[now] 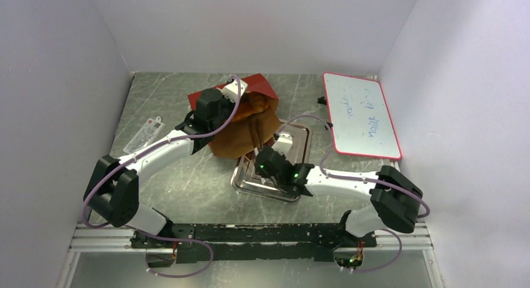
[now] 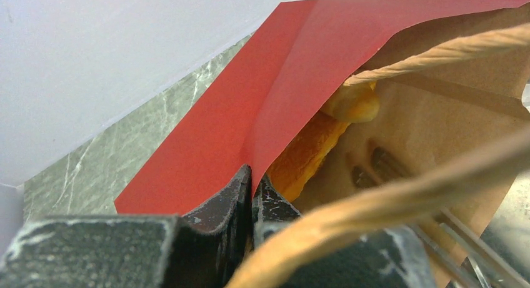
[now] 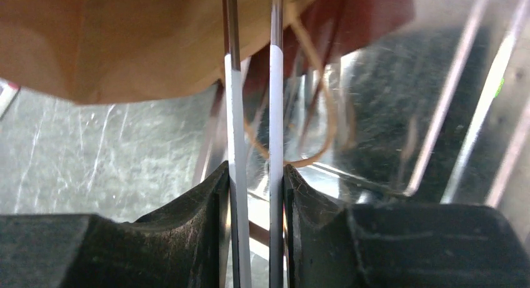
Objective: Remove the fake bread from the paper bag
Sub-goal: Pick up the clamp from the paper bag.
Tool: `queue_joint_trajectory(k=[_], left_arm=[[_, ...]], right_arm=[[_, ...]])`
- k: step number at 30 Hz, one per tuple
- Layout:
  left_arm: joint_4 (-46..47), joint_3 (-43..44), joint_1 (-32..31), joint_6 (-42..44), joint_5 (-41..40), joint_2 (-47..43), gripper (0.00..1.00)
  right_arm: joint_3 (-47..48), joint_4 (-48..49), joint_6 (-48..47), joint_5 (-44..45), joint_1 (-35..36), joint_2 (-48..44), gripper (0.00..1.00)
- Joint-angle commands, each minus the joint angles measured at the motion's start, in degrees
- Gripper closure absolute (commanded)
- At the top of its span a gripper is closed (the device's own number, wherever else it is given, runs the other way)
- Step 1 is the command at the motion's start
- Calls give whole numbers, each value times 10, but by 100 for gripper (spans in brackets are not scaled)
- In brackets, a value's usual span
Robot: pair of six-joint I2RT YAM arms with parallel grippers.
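The left pincer (image 2: pixel 252 189) is pressed together on the red folded edge of the paper bag (image 2: pixel 250 100). Its mouth gapes, with the fake bread (image 2: pixel 306 157) just inside. The right pincer (image 3: pixel 256 194) pinches a pair of tongs over the tray (image 3: pixel 375 113), whose far-left edge the bag overlaps.

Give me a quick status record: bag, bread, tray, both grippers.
paper bag: lying on the table, mouth open, brown inside showing
fake bread: inside the bag, near its red wall
tray: next to the bag's mouth, no bread seen on it
left gripper: shut on the bag's red edge
right gripper: closed on a pair of tongs
task state: bread not yet out
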Motion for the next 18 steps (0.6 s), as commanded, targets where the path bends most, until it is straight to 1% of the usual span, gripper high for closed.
queue_joint_trajectory(k=[1, 7, 10, 14, 18], left_arm=[[4, 5, -3, 1, -11, 7, 93], [4, 6, -4, 2, -9, 9, 93], [3, 6, -4, 2, -8, 11, 93], [2, 3, -4, 3, -8, 10, 93], [0, 5, -3, 4, -7, 11, 93]], right_arm=[[-50, 56, 71, -56, -48, -50, 67], [-104, 144, 122, -143, -111, -98, 66], [-128, 196, 149, -190, -139, -106, 65], [-163, 263, 191, -232, -166, -118, 64], [-187, 329, 231, -276, -192, -111, 63]])
